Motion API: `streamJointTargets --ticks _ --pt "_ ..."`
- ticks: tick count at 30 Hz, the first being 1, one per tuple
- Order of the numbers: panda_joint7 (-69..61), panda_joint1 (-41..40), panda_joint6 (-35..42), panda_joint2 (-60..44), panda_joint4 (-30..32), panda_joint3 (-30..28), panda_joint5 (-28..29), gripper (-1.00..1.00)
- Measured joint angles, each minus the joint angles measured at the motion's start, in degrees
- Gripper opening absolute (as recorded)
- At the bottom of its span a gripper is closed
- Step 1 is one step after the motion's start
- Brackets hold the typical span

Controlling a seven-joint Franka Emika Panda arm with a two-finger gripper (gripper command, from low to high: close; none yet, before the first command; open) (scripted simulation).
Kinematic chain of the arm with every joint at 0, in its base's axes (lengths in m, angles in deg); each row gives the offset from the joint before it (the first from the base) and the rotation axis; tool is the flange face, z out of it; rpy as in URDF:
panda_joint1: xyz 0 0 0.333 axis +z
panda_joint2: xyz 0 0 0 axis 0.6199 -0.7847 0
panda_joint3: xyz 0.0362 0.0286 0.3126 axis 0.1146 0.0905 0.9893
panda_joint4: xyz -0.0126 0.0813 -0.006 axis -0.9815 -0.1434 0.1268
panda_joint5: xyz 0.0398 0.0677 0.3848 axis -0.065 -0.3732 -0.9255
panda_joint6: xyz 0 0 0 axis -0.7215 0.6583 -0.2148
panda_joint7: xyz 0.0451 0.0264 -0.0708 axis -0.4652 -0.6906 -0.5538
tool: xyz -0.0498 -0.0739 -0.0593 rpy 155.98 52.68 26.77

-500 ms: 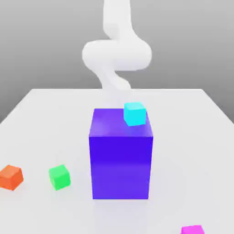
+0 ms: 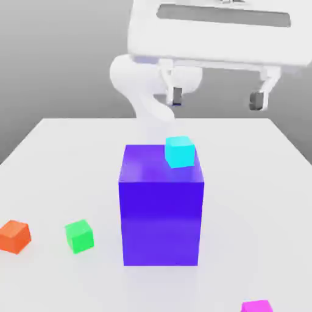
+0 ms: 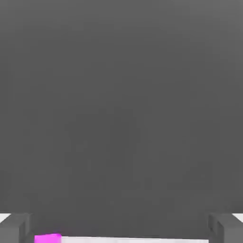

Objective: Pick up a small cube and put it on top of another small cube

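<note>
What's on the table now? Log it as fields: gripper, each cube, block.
gripper: open, holding nothing, high above the table's near edge
block: big, purple-blue, mid-table
cyan cube: on the block's top, middle of the side toward the exterior view's right
magenta cube: on the table, near edge, exterior view's right
green cube: on the table, left of the block
orange cube: left of green cube

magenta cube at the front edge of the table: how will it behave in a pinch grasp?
The magenta cube looks rigid with flat faces, so it probably won't roll or deform. It is far smaller than the purple block, so likely light and prone to sliding if nudged. The open gripper looks ample for its width.
</note>
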Motion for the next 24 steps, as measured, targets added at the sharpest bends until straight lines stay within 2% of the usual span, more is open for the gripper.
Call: streamJointTargets --ticks 8,16,20,21,24 --pt "4.7 2.9 -3.9 -16.6 -1.5 1.5 3.3 0.0" --pt "7.3 6.0 -8.4 -32.6 -3.0 2.6 3.4 0.0" --pt "9.0 8.1 -14.0 -40.9 -4.8 0.3 5.5 0.0" --pt "9.3 8.5 -14.9 -42.1 -5.1 -0.1 5.9 -1.0" --pt "9.3 8.5 -14.9 -42.1 -5.1 -0.1 5.9 -1.0"
